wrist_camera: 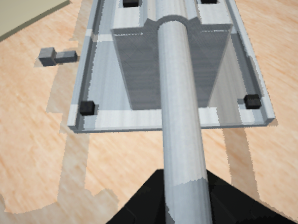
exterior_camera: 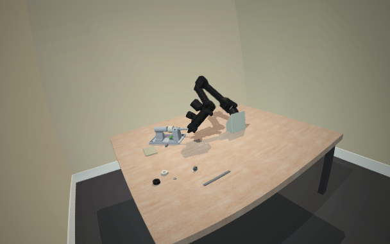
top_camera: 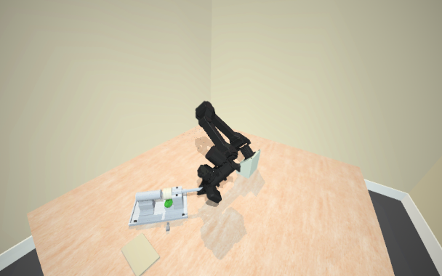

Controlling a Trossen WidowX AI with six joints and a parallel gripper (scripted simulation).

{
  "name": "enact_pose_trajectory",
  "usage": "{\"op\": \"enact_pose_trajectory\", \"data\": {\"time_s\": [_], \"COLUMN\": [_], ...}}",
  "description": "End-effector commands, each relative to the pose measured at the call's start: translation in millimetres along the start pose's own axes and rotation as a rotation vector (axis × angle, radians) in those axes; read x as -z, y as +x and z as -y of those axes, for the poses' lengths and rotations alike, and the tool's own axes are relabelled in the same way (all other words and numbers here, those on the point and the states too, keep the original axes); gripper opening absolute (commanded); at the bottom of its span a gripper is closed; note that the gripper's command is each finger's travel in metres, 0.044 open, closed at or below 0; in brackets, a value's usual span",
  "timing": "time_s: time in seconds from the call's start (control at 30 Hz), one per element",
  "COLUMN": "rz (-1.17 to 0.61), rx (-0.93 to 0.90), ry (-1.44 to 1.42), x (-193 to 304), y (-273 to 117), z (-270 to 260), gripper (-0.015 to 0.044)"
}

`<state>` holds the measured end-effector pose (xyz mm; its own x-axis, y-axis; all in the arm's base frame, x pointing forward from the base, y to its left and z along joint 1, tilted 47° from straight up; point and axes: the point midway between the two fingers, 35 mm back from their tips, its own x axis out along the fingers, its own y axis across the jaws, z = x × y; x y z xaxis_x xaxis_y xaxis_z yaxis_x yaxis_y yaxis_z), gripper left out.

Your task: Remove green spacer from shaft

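Observation:
The grey shaft [top_camera: 190, 190] [exterior_camera: 183, 129] [wrist_camera: 180, 100] runs through the upright support [top_camera: 177, 200] [wrist_camera: 145, 70] toward the big housing block [top_camera: 148, 195] [exterior_camera: 159, 130]. Cream spacers [top_camera: 167, 193] [exterior_camera: 170, 128] sit on the shaft between support and housing. The green spacer [top_camera: 168, 203] [exterior_camera: 171, 137] is off the shaft, below the cream ones and over the base plate [top_camera: 156, 219] [wrist_camera: 140, 121]; whether it lies at rest is unclear. My gripper [top_camera: 201, 190] [exterior_camera: 190, 130] [wrist_camera: 180, 177] is shut on the shaft's outer end, outside the support. The shaft's inner tip is hidden.
A small grey part [top_camera: 167, 226] [exterior_camera: 166, 146] [wrist_camera: 55, 56] lies beside the base plate. A beige square [top_camera: 140, 254] [exterior_camera: 150, 151] lies near it. A black ring [exterior_camera: 156, 182], a cream ring [exterior_camera: 164, 173] and a grey bar [exterior_camera: 217, 178] lie farther forward. A pale green block [exterior_camera: 238, 122] stands by the arm's base.

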<state>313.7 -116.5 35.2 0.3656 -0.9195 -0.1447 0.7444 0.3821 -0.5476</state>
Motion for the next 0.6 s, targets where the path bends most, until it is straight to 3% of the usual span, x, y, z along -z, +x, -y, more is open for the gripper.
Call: {"op": "enact_pose_trajectory", "data": {"time_s": [0.0, 0.57], "rz": [0.000, 0.001], "rx": [0.002, 0.002], "ry": [0.005, 0.005], "x": [0.5, -0.8], "y": [-1.0, 0.7], "z": [0.1, 0.1], "gripper": [0.0000, 0.0000]}}
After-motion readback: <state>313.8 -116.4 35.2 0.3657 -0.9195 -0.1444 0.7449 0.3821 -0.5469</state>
